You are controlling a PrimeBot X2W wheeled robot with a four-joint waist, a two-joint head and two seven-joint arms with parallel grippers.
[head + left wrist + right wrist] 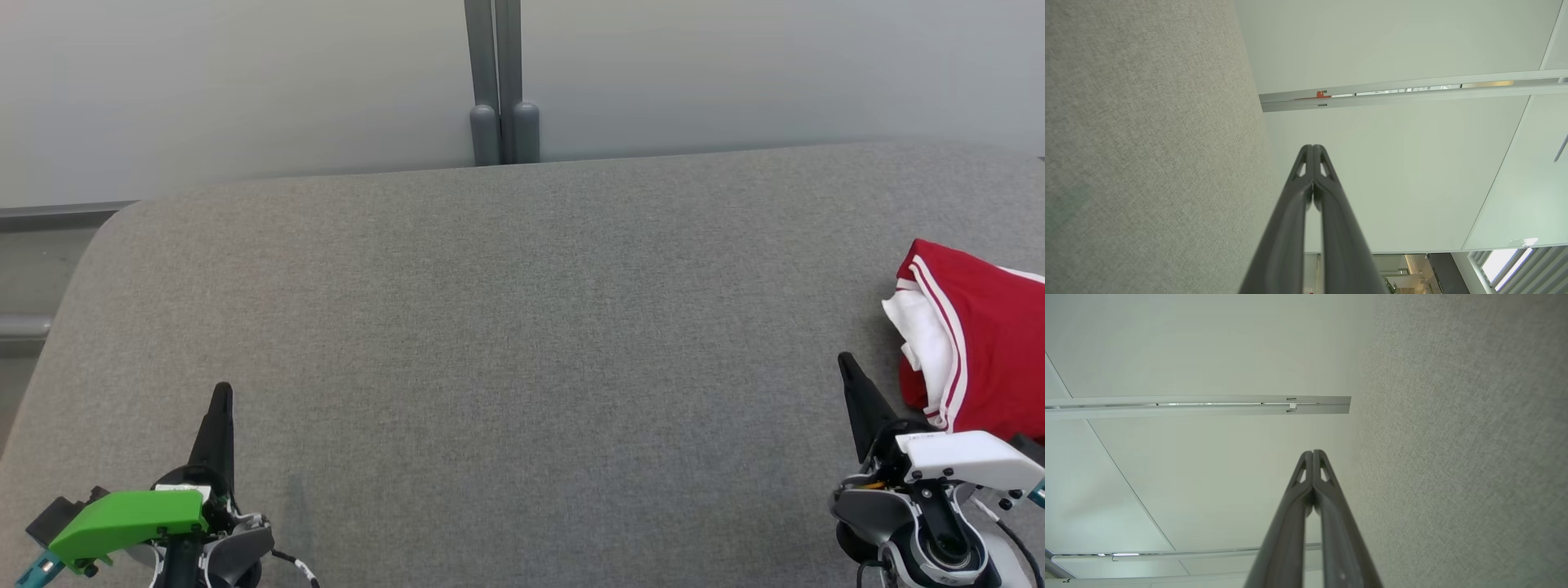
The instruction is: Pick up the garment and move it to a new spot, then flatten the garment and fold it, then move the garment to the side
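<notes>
Currently looking down on a grey fabric worktop [522, 327]. Along its right edge, about midway between near and far, spotting the garment [988, 351]: red with white stripes and a white fold on the left side, folded into a compact bundle and cut off by the picture's border. Just beside it, toward the near right corner, finding the right gripper [846, 361], fingers [1290, 526] pressed together tip to tip and gripping nothing, with a strip of bare grey between tips and cloth. By the near left corner, finding the left gripper [221, 390], well apart from the garment, fingers [1290, 228] likewise closed on nothing. Beyond the far edge, seeing a pale wall [245, 82] and a grey post [502, 73] near the middle.
</notes>
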